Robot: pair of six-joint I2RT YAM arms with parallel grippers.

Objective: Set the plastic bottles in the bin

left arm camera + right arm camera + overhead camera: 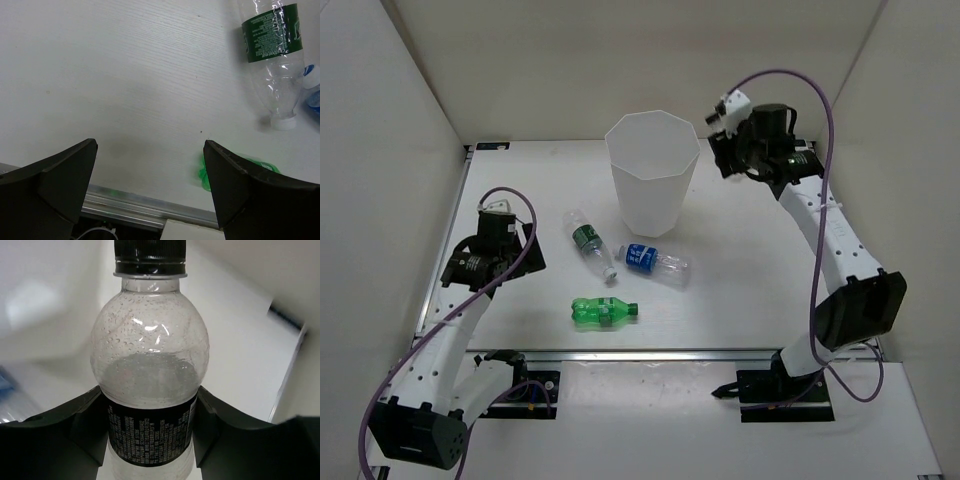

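right claw [150,412] tight around dark-label bottle [150,355] near rim of bin [651,195]; left claw [150,150] wide apart

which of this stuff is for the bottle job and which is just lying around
For the job: bin, all-green bottle, green-label bottle, blue-label bottle, dark-label bottle.
Just there: purple cables, metal rail at the table's near edge.

Top view high, looking down on table [740,300]; wrist views close. Left wrist, top share green-label bottle [272,32].
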